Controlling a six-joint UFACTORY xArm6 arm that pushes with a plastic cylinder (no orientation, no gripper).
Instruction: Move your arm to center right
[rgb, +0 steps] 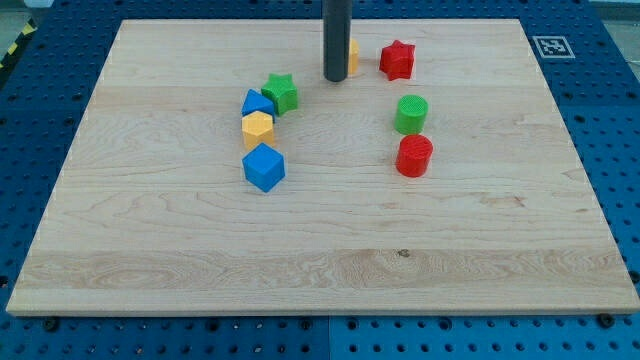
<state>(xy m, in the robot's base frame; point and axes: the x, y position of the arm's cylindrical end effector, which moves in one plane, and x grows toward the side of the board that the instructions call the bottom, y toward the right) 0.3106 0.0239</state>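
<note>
My tip (335, 78) is at the end of the dark rod that comes down from the view's top, just right of centre. It stands right in front of a yellow block (353, 54) that it mostly hides. A red star (397, 60) lies to the tip's right. A green star (281, 92) lies to its lower left. A green cylinder (411, 114) and a red cylinder (414, 156) lie to the lower right, one below the other.
A blue block (256, 104), a yellow hexagon (257, 128) and a blue cube (264, 167) form a column left of centre. The wooden board (320, 260) rests on a blue pegboard table. A marker tag (551, 46) sits at the top right.
</note>
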